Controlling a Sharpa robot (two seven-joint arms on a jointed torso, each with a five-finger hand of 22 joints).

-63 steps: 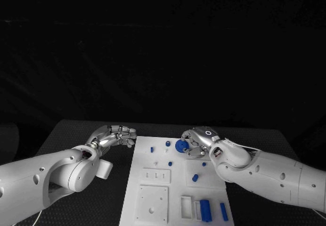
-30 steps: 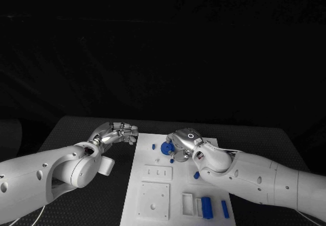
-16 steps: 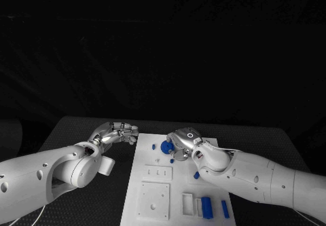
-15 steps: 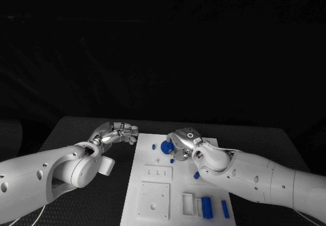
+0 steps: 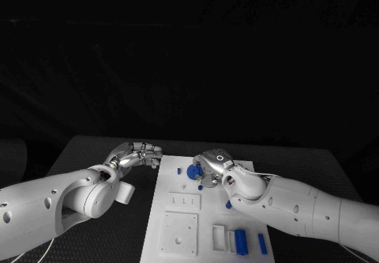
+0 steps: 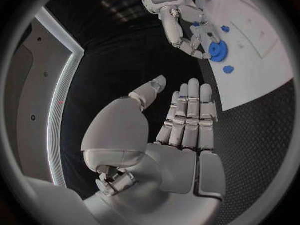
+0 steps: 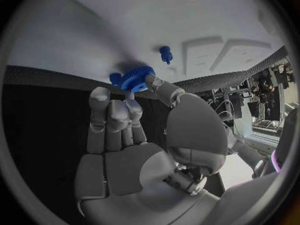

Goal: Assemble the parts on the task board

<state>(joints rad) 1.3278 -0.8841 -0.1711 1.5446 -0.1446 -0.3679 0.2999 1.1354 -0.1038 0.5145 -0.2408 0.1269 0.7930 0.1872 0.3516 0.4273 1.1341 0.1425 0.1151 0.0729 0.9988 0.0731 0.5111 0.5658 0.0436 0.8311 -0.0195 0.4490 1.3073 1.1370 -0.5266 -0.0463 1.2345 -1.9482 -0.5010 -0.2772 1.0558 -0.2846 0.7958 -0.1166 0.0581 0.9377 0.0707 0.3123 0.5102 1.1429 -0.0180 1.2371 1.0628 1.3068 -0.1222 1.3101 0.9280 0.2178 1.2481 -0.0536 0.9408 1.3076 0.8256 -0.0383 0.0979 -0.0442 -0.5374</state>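
Over the task board [image 5: 180, 219], the right robot hand [image 5: 212, 166] pinches a blue gear [image 5: 194, 171]; the left robot hand [image 5: 139, 154] hovers empty, fingers straight.

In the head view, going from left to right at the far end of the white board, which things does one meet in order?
Left silver hand → small blue peg → blue toothed gear → right silver hand.

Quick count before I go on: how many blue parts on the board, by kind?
Blue toothed gear wheel, pinched by the right hand: 1
Small blue pegs: 3
Long blue bars: 2
Total: 6 seen from the head view; others may be hidden.
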